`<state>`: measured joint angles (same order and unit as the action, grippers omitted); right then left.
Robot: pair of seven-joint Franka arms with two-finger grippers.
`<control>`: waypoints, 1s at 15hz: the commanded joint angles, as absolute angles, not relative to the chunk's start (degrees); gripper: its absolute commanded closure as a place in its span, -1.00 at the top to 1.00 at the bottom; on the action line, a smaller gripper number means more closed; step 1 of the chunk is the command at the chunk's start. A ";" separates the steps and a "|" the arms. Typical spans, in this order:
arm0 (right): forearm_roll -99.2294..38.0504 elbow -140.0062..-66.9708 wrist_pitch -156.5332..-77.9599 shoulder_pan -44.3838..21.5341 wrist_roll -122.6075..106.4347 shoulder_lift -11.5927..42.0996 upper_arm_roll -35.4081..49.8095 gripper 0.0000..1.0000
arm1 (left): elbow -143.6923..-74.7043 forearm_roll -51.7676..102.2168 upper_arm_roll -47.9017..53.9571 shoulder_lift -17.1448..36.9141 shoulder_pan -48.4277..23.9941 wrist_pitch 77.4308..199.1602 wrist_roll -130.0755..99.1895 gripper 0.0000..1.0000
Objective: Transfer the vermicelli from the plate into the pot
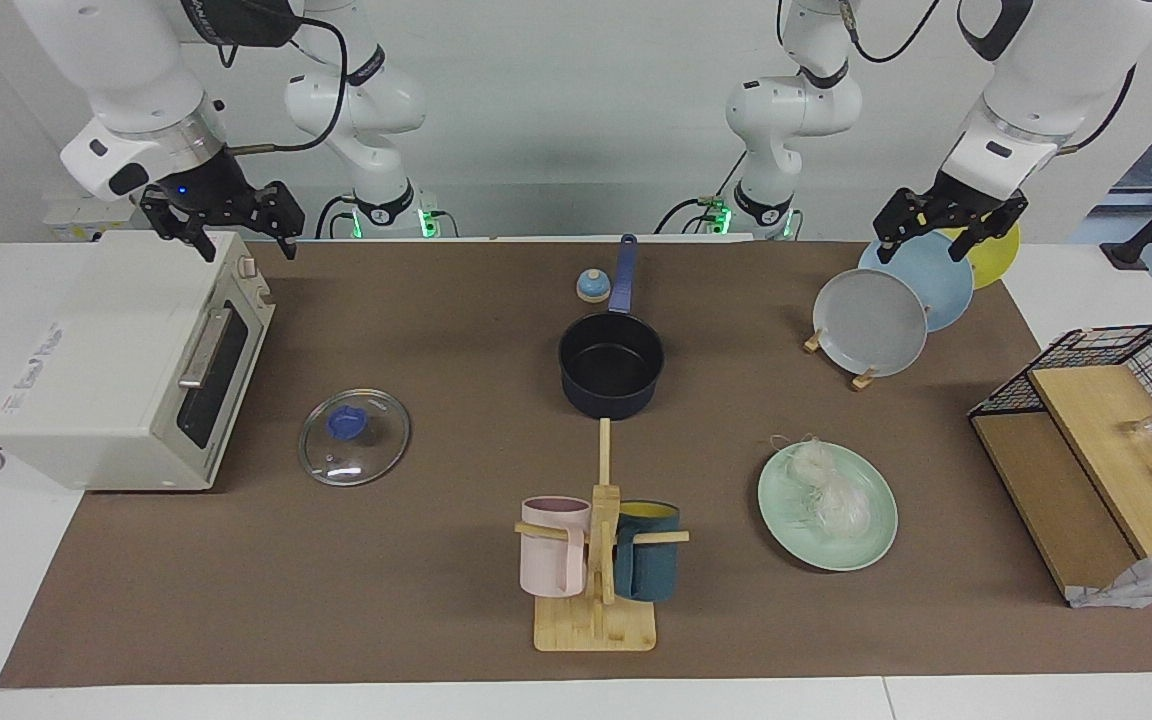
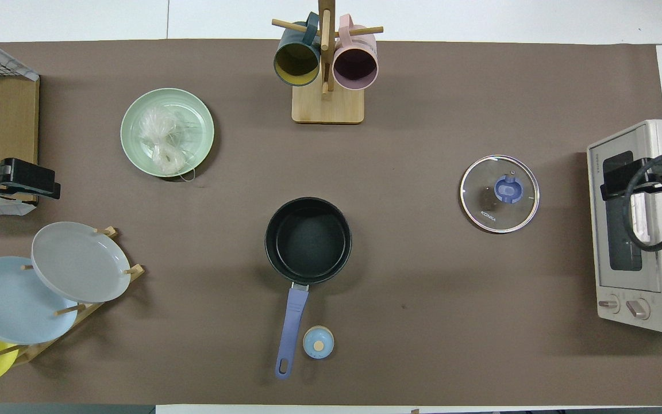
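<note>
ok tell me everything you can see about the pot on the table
The pot is a small dark navy saucepan with a black inside, standing upright and uncovered near the middle of the table. It looks empty. Its long blue straight handle points toward the robots and has a hanging hole at its end. A small round blue object with a tan knob sits beside the handle, apart from it. Nothing touches the pot but the brown mat under it; neither gripper is near it.

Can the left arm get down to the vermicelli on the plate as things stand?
Probably yes. The left gripper hangs open near the plate rack, and the vermicelli lies uncovered on the plate at its end of the table, nothing standing between.
</note>
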<state>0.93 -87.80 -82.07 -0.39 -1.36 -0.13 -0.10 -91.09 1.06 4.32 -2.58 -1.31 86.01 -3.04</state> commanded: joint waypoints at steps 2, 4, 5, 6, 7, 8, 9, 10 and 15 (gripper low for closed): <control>0.62 -87.98 -81.91 -0.09 -0.79 -0.44 0.35 1.00 | -91.49 1.67 4.57 -2.73 -0.97 87.80 -3.08 1.00; 0.62 -87.98 -82.00 -0.09 -0.79 -0.44 0.35 1.00 | -91.76 1.67 4.57 -2.81 -0.88 88.15 -3.08 1.00; 0.62 -88.07 -82.35 -0.09 -0.79 -0.44 0.35 1.00 | -91.76 1.67 4.66 -2.81 -0.97 88.07 -3.08 1.00; 0.62 -88.15 -83.40 -0.09 -0.79 -0.35 0.44 1.00 | -91.76 1.76 4.66 -2.81 -1.05 88.07 -3.08 1.00; 0.44 -88.33 -84.97 -0.09 -0.79 -0.26 0.44 1.00 | -91.76 1.84 4.66 -2.81 -1.05 88.07 -3.16 1.00; 0.00 -88.50 -85.60 -0.09 -0.79 0.08 0.44 1.00 | -91.76 2.02 4.66 -2.81 -1.05 88.15 -3.16 1.00; -0.17 -89.46 -87.52 -0.17 -0.79 0.26 0.53 1.00 | -91.76 2.98 4.57 -2.73 -1.05 88.42 -3.25 1.00; -0.18 -91.47 -89.89 -0.35 -0.79 0.09 0.53 1.00 | -91.76 3.16 4.57 -2.72 -1.05 88.59 -3.34 1.00; -0.26 -97.63 -102.45 -3.25 -0.88 5.52 0.53 1.00 | -91.23 3.16 4.57 2.18 -2.01 92.53 -3.69 1.00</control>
<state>0.76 -95.05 -97.52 -3.08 -1.36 3.02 0.27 -91.34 2.33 4.49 -1.24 -1.33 89.42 -3.04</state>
